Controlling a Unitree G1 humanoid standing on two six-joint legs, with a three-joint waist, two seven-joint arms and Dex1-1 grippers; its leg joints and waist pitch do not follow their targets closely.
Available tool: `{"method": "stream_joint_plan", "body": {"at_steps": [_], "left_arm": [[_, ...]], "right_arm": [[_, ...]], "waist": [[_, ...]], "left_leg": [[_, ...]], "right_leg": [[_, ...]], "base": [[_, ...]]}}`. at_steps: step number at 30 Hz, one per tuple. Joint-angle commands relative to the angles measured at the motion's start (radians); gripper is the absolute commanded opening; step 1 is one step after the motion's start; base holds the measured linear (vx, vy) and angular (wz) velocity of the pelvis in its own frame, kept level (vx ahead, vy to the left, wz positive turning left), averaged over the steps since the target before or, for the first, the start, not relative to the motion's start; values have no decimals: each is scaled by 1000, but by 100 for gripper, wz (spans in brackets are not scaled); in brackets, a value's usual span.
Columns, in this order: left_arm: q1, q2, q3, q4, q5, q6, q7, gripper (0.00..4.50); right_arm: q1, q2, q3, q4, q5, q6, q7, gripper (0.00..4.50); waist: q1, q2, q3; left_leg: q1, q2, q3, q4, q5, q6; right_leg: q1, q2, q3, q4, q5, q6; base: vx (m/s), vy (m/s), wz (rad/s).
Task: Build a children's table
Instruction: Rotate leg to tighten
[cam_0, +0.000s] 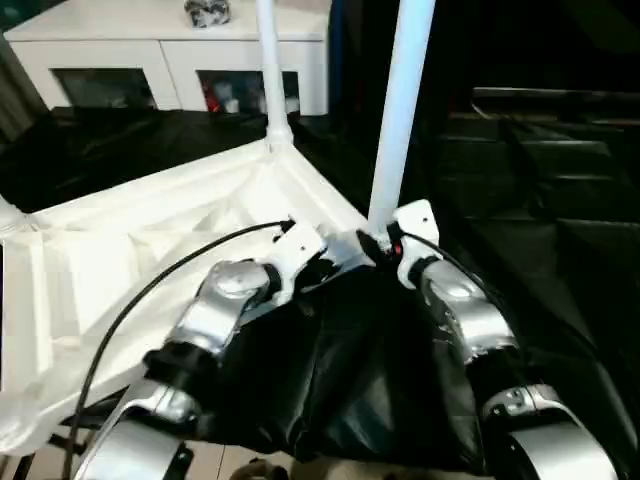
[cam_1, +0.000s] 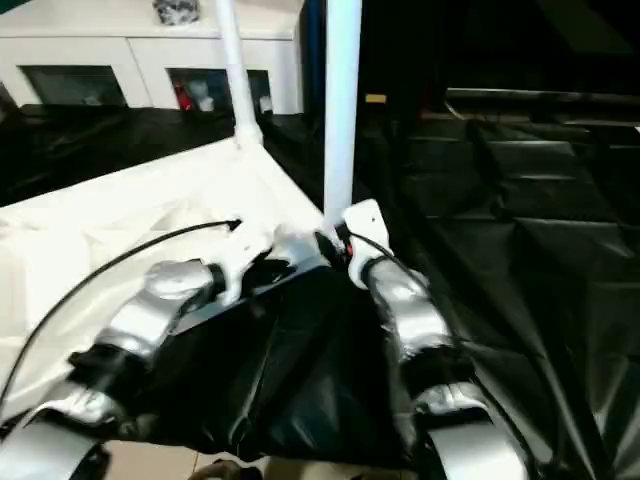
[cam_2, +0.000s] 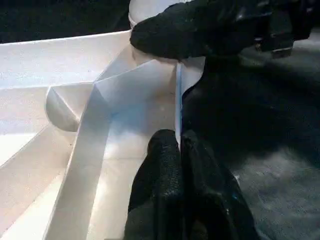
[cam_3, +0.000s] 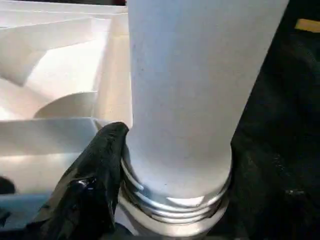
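Note:
The white tabletop (cam_0: 140, 250) lies upside down on a black cover, its ribs facing up. One white leg (cam_0: 268, 70) stands upright in the far corner socket. A second leg (cam_0: 400, 110) stands at the near corner, and its threaded base (cam_3: 175, 200) shows at the socket. My right gripper (cam_0: 378, 243) is closed around the bottom of this leg, one black finger (cam_3: 102, 165) pressed against it; the other finger is hidden behind the leg. My left gripper (cam_2: 180, 150) is shut on the tabletop's thin rim just beside that corner, close to the right gripper.
A white glass-door cabinet (cam_0: 170, 60) stands behind the work with a small object (cam_0: 207, 12) on top. The black cover (cam_0: 330, 370) drapes over the front edge of the surface. Dark folded sheeting (cam_1: 520, 230) spreads out to the right.

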Motion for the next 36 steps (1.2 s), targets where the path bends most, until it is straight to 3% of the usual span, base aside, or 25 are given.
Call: {"method": "stream_joint_plan", "body": {"at_steps": [1, 2, 5, 9, 12, 14, 22, 23, 27, 29, 31, 33, 36], "left_arm": [[-50, -54, -11, -31, -16, -48, 26, 0], [-45, -49, -18, -35, -12, -58, 14, 0], [-35, -37, -25, -43, -13, -75, -11, 0], [-5, 5, -31, -78, -40, -108, -96, 0], [20, 43, -30, -111, -66, -125, -172, 0], [28, 62, -29, -123, -73, -133, -201, 0], [67, 146, 7, -184, -153, -135, -360, 0], [77, 176, 16, -195, -166, -139, -399, 0], [89, 213, 24, -206, -185, -148, -445, 0], [96, 233, 27, -211, -192, -153, -467, 0], [111, 265, 26, -233, -201, -149, -505, 0], [118, 278, 25, -243, -204, -147, -519, 0], [123, 287, 28, -250, -208, -144, -529, 0]], "right_arm": [[-6, 73, 51, 22, -2, -31, 58, 273], [-9, 76, 36, 25, 17, -37, 67, 328], [-14, 70, 27, 31, 34, -49, 79, 345], [-4, 18, 64, 19, -7, -97, 123, 345], [11, -20, 76, -1, -3, -118, 207, 345], [19, -42, 72, -22, 17, -118, 264, 345], [90, -184, 155, -135, 73, -149, 657, 345], [118, -229, 183, -193, 98, -131, 770, 345], [146, -268, 197, -266, 139, -89, 884, 345], [157, -288, 208, -301, 155, -78, 938, 345], [172, -318, 238, -346, 172, -61, 1008, 345], [176, -324, 244, -360, 176, -48, 1025, 313], [180, -327, 244, -375, 181, -35, 1036, 308]], "waist": [[0, -8, -83], [0, -8, -82], [-1, -8, -80], [-1, -7, -79], [-5, -10, -78], [-5, -10, -78], [7, -13, -75], [12, -14, -76], [23, -16, -74], [24, -14, -72], [28, -19, -71], [28, -17, -72], [28, -16, -71]], "left_leg": [[21, 64, -36, -71, -153, 53], [21, 64, -35, -72, -152, 65], [23, 66, -35, -73, -182, 66], [24, 67, -37, -76, -207, 51], [18, 66, -36, -74, -199, 60], [21, 67, -34, -73, -190, 72], [23, 74, -31, -74, -211, 82], [24, 74, -32, -73, -215, 79], [24, 74, -31, -73, -211, 87], [25, 76, -33, -76, -228, 77], [27, 78, -33, -78, -235, 65], [25, 78, -33, -79, -235, 65], [27, 78, -34, -81, -246, 52]], "right_leg": [[46, -68, 45, -63, -95, -241], [45, -67, 44, -63, -88, -246], [45, -68, 44, -67, -121, -249], [45, -69, 43, -69, -159, -242], [49, -70, 44, -66, -143, -248], [47, -68, 44, -65, -133, -257], [42, -64, 44, -64, -163, -257], [46, -66, 43, -65, -173, -255], [42, -67, 46, -67, -198, -247], [39, -67, 45, -70, -234, -243], [37, -67, 47, -70, -246, -237], [37, -67, 47, -69, -249, -234], [35, -67, 47, -70, -262, -233]], "base": [[0, 0, 0], [0, 0, 0], [0, 0, 0], [0, 0, 0], [0, 0, 0], [0, 0, 0], [0, 0, 0], [0, 0, 0], [0, 0, 0], [0, 0, 0], [0, 0, 0], [0, 0, 0], [0, 0, 0]]}}
